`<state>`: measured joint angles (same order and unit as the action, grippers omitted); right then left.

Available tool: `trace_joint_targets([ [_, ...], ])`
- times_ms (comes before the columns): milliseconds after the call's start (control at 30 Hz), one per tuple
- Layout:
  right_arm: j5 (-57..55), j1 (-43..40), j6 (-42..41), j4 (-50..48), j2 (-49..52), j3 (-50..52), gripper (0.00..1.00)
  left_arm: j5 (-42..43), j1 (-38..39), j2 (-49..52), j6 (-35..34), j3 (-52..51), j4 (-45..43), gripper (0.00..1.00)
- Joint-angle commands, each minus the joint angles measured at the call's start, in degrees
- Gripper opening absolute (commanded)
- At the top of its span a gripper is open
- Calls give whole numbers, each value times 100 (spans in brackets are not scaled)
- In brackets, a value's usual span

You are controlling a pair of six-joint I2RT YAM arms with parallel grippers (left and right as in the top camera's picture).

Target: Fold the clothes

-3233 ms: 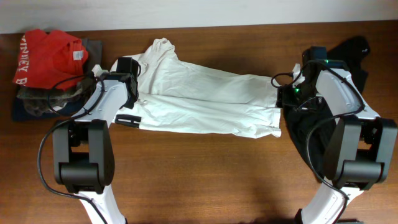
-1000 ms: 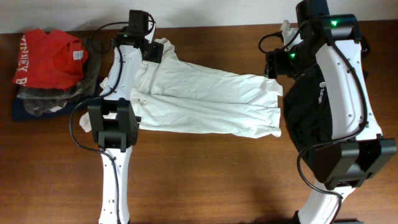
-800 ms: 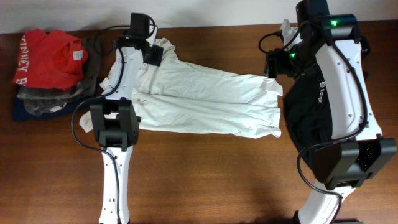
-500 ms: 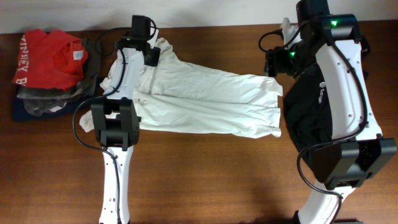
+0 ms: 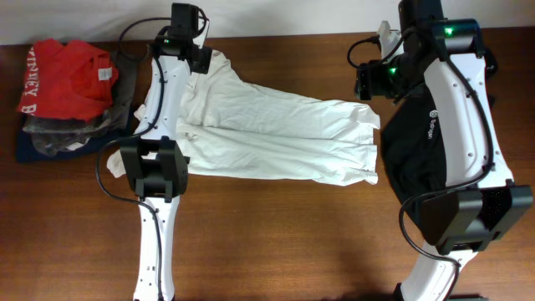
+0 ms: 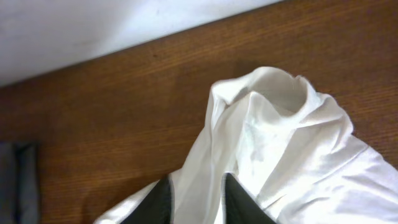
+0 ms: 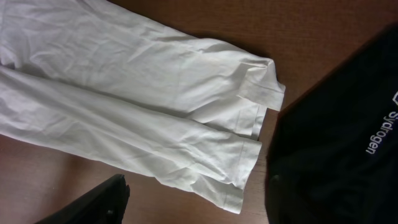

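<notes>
Crumpled white cotton T-shirt (image 5: 276, 134) lies on the table.
No cloth is gripped between the left gripper (image 6: 196, 185) fingers; the right gripper (image 5: 366, 84) is held spread near a smooth black garment (image 5: 410, 159); a rumpled red garment (image 5: 67, 75) is seen far left.

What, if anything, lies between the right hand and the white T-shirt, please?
Nothing visible does. The open right hand hangs near one end of the white T-shirt; the black garment lies beside that end, not over it.

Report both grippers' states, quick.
Left gripper: slightly open, holding nothing.
Right gripper: open, holding nothing.
</notes>
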<state>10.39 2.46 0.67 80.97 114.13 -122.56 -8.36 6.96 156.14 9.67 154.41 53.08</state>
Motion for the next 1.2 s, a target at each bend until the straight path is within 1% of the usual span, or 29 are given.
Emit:
trace_joint_targets([
  [0, -55, 26, 42, 7, 74, -66, 76, -39, 31, 74, 50, 79, 170, 12],
  [33, -55, 26, 42, 15, 76, -66, 76, -42, 31, 74, 50, 79, 247, 5],
  [67, -55, 26, 42, 17, 76, -66, 76, -44, 31, 74, 50, 79, 286, 2],
  [100, -55, 26, 42, 17, 74, -66, 76, -44, 33, 74, 50, 79, 321, 1],
  [167, -55, 26, 42, 22, 74, -66, 76, -44, 35, 74, 52, 79, 341, 1],
  [200, -52, 26, 42, 26, 76, -66, 76, -44, 35, 74, 52, 79, 341, 6],
  [233, -55, 26, 42, 33, 76, -66, 76, -44, 35, 74, 50, 79, 341, 15],
  [267, -52, 26, 42, 46, 74, -66, 76, -44, 33, 74, 52, 79, 343, 20],
  [333, -55, 26, 42, 74, 76, -66, 76, -39, 24, 74, 52, 76, 378, 32],
  [400, -55, 26, 42, 92, 76, -61, 76, -4, 22, 76, 55, 68, 457, 40],
  [467, -55, 26, 42, 107, 76, -61, 76, 0, 22, 92, 57, 44, 553, 43],
  [733, -55, 26, 42, 114, 76, -61, 76, -2, 11, 356, 122, 31, 605, 44],
  [1167, -57, 26, 44, 92, 74, -61, 76, -7, -79, 522, 118, 31, 313, 43],
])
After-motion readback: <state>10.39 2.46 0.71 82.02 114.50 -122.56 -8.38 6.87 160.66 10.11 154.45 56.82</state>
